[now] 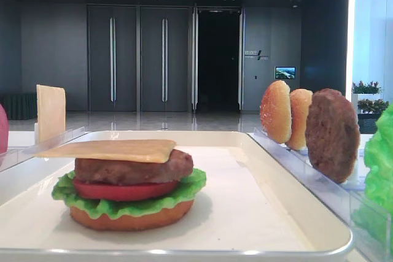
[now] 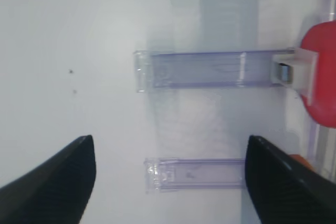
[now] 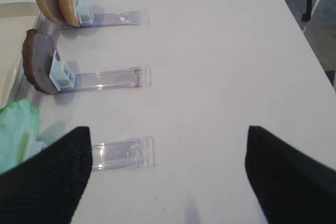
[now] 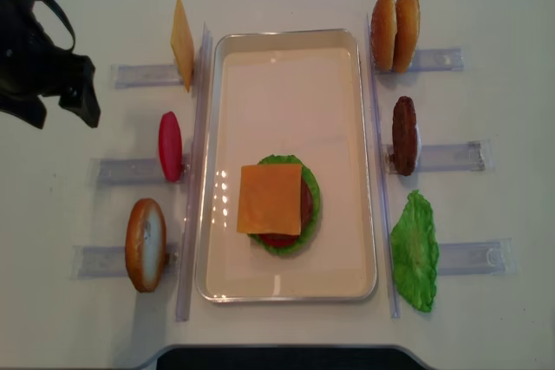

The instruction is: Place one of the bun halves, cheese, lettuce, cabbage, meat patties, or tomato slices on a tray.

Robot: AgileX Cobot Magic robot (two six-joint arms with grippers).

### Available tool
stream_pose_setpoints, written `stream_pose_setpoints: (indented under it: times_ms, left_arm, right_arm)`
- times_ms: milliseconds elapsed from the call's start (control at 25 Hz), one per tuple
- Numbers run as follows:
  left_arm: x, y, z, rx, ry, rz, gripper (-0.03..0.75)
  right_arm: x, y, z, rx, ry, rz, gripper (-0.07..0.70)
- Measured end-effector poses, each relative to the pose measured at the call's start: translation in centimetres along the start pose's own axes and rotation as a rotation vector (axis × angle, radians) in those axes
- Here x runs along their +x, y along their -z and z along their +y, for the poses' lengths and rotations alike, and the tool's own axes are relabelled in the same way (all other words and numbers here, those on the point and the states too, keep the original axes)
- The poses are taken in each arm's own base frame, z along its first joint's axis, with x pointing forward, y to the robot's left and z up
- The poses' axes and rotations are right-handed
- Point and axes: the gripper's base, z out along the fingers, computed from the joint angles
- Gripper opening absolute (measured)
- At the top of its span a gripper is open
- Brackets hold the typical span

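On the cream tray (image 4: pixel 286 49) lies a stack: bun half, lettuce (image 1: pixel 184 187), tomato slice (image 1: pixel 123 191), meat patty (image 1: pixel 132 169), with a cheese slice (image 4: pixel 270 198) flat on top. My left gripper (image 2: pixel 169 145) is open and empty over the bare table left of the tray, above clear racks, with a red tomato slice (image 2: pixel 321 77) at the view's right edge. Open and empty as well, my right gripper (image 3: pixel 168 132) hangs over the table right of the tray, near a clear rack (image 3: pixel 123 153). The right arm does not show in the overhead view.
Racks left of the tray hold a second cheese slice (image 4: pixel 181 44), a tomato slice (image 4: pixel 170 146) and a bun half (image 4: pixel 145 243). Racks on the right hold two bun halves (image 4: pixel 395 30), a patty (image 4: pixel 404 134) and lettuce (image 4: pixel 414 250). The black left arm (image 4: pixel 39 58) sits far left.
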Motion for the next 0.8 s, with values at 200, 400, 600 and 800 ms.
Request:
stream_pose_setpoints:
  times_ms: [200, 400, 600, 800]
  left_arm:
    - [0.5, 0.0, 0.7, -0.055, -0.007, 0.051, 0.692]
    - [1.6, -0.4, 0.6, -0.054, -0.005, 0.085, 0.692]
    - [5.0, -0.7, 0.4, -0.055, 0.021, 0.091, 0.692]
    - [9.4, -1.2, -0.1, -0.043, 0.045, 0.083, 0.692]
  right_arm:
    - [0.0, 0.0, 0.0, 0.000, 0.000, 0.000, 0.593]
    - [0.0, 0.0, 0.0, 0.000, 0.000, 0.000, 0.593]
    - [0.0, 0.0, 0.0, 0.000, 0.000, 0.000, 0.593]
    - [0.0, 0.0, 0.0, 0.000, 0.000, 0.000, 0.593]
